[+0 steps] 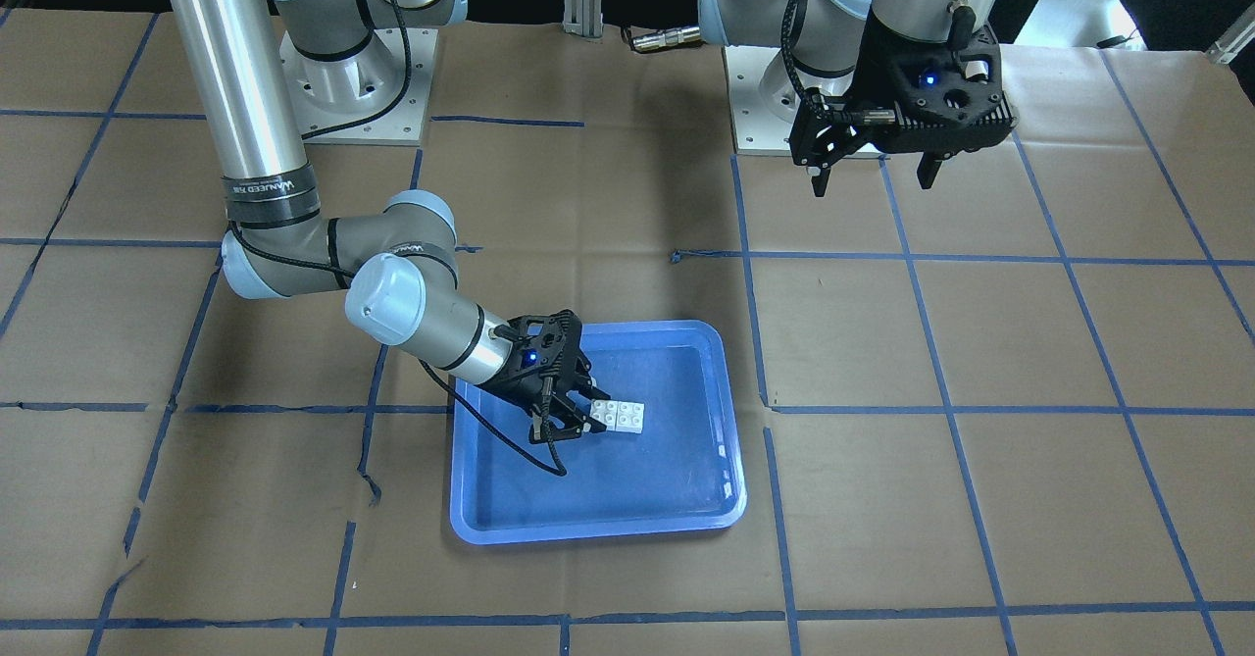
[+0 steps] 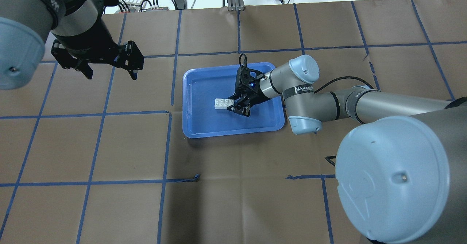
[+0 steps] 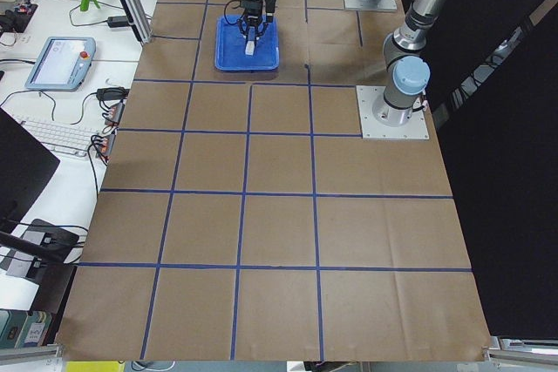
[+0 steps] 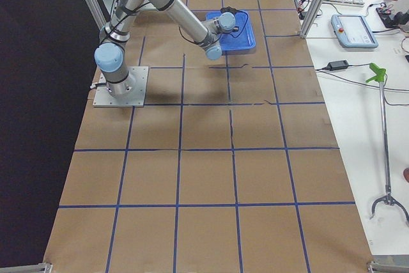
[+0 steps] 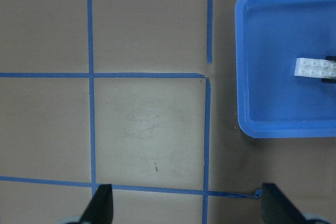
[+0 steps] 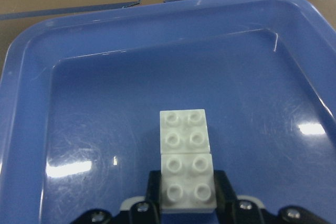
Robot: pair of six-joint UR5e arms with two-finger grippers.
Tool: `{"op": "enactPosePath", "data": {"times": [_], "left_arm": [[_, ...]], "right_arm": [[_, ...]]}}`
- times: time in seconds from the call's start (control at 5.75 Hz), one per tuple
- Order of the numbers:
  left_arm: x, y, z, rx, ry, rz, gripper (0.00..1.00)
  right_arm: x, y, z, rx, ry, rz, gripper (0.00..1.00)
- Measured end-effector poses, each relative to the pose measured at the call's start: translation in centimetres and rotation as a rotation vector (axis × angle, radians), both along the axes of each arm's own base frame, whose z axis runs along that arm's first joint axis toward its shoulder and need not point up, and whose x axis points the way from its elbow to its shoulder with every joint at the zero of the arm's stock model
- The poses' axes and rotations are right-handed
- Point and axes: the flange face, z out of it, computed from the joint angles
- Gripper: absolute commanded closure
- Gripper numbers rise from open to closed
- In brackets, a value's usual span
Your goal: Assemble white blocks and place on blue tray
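Note:
The two white blocks [image 1: 620,415] lie joined side by side, studs up, inside the blue tray [image 1: 588,529]. My right gripper [image 1: 578,419] reaches low into the tray, shut on the near block's sides. In the right wrist view the blocks [image 6: 186,156] sit between the fingers [image 6: 223,187]. From overhead the blocks [image 2: 222,104] rest near the tray's [image 2: 233,132] middle, at the right gripper's [image 2: 235,108] tips. My left gripper [image 2: 111,77] is open and empty, high above the table, away from the tray. Its wrist view shows the blocks [image 5: 315,68] in the tray [image 5: 252,124].
Brown paper with a blue tape grid [image 2: 168,112] covers the table. The arm bases [image 1: 363,77] stand at the robot's edge. A keyboard and a pendant [image 3: 61,63] lie on a side desk beyond the table.

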Motion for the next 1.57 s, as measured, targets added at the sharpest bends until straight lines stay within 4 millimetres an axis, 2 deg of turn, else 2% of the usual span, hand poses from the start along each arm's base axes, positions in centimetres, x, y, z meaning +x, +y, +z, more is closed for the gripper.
{"op": "enactPosePath", "data": {"times": [0.52,0.7,0.87,1.04,1.22,1.39,1.57], "left_arm": [[0.0,0.0,-0.1,0.001,-0.002,0.000,0.01],[0.0,0.1,-0.1,0.003,-0.003,0.000,0.01],[0.0,0.1,-0.1,0.004,-0.003,0.000,0.01],[0.0,0.1,-0.1,0.004,-0.003,0.000,0.01],[0.0,0.1,-0.1,0.004,-0.003,0.000,0.01],[0.0,0.1,-0.1,0.003,-0.003,0.000,0.01],[0.0,0.1,-0.1,0.002,-0.003,0.000,0.01]], "right_arm": [[0.0,-0.1,0.0,-0.003,0.000,0.000,0.40],[0.0,-0.1,0.1,-0.005,-0.001,0.000,0.24],[0.0,-0.1,0.2,-0.007,-0.001,0.000,0.01],[0.1,-0.4,0.5,-0.012,-0.002,-0.003,0.00],[0.1,-1.4,1.6,-0.024,0.000,-0.026,0.00],[-0.3,-3.1,3.8,-0.025,0.029,-0.067,0.00],[-0.9,-4.4,6.9,0.007,0.085,-0.100,0.00]]}}
